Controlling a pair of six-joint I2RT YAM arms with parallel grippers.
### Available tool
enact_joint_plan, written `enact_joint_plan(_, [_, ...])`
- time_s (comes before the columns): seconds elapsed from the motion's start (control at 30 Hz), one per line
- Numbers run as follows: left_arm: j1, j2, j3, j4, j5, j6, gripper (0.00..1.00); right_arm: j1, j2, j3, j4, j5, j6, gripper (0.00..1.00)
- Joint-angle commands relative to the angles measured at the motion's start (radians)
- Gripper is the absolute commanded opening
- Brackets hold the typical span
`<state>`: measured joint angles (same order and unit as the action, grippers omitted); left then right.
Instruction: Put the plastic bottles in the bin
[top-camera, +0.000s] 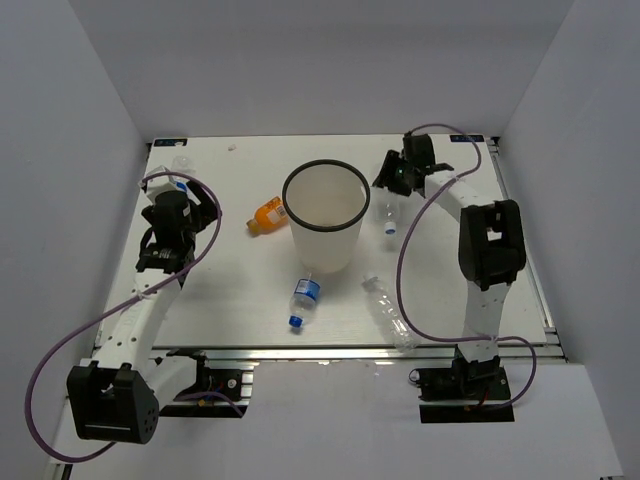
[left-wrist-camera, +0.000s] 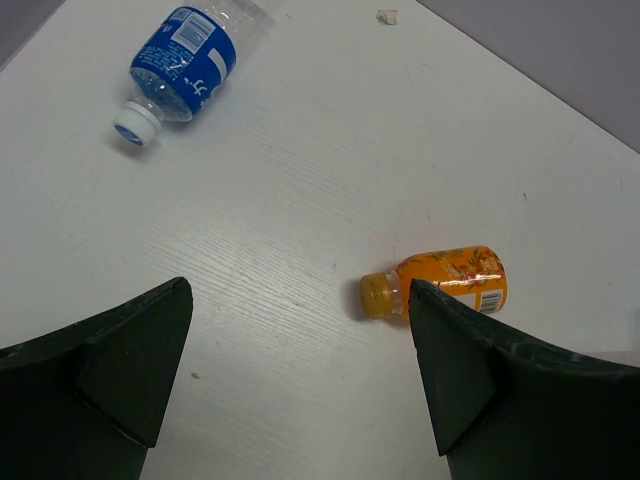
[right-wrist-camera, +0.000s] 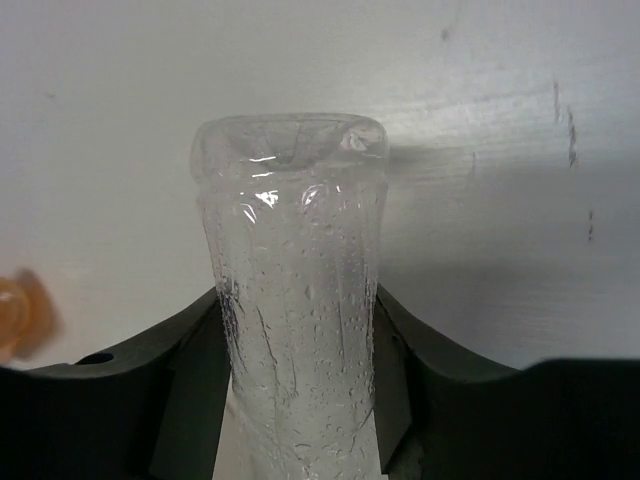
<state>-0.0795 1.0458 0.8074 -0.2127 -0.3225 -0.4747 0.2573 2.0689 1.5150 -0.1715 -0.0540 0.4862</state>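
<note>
The bin (top-camera: 323, 215) stands upright mid-table, tall, translucent white with a black rim. My right gripper (top-camera: 398, 178) (right-wrist-camera: 297, 300) is shut on a clear bottle (right-wrist-camera: 290, 230) (top-camera: 389, 214), just right of the bin. My left gripper (top-camera: 197, 197) (left-wrist-camera: 298, 290) is open and empty over the left side of the table. The orange bottle (top-camera: 266, 214) (left-wrist-camera: 450, 283) lies beside its right finger, left of the bin. A blue-labelled bottle (left-wrist-camera: 185, 60) (top-camera: 180, 168) lies at the far left. Another blue-labelled bottle (top-camera: 304, 298) and a clear bottle (top-camera: 388, 312) lie in front of the bin.
White walls enclose the table on the left, back and right. The purple cables (top-camera: 405, 260) loop over the table beside each arm. A small scrap (left-wrist-camera: 386, 15) lies near the back edge.
</note>
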Motion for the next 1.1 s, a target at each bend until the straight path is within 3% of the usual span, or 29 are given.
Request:
enact_joint_plan(0.0, [0.004,0.0,0.004,0.013,0.036,0.018,0.98,0.002,-0.191,0.157,-0.028,-0.03,-0.061,0.34])
enact_joint_plan(0.27, [0.004,0.043,0.015,0.015,0.057,0.019,0.98,0.078,-0.444,0.231,0.079,-0.283,-0.176,0.36])
enact_joint_plan(0.4, [0.004,0.06,0.012,0.025,0.079,0.031,0.98,0.193,-0.458,0.228,0.128,-0.45,-0.225,0.38])
enact_joint_plan(0.6, [0.004,0.138,0.035,0.032,0.117,0.039,0.98,0.31,-0.397,0.2,0.23,-0.535,-0.278,0.44])
enact_joint_plan(0.8, [0.004,0.227,0.087,0.009,0.183,-0.01,0.98,0.313,-0.296,0.27,0.273,-0.63,-0.294,0.6])
enact_joint_plan(0.83, [0.004,0.25,0.098,0.009,0.189,-0.019,0.98,0.313,-0.291,0.272,0.267,-0.635,-0.302,0.69])
enact_joint_plan(0.93, [0.004,0.295,0.121,0.007,0.194,-0.077,0.98,0.313,-0.326,0.217,0.302,-0.621,-0.293,0.83])
enact_joint_plan(1.07, [0.004,0.37,0.183,-0.005,0.285,-0.056,0.98,0.306,-0.383,0.166,0.354,-0.598,-0.273,0.89])
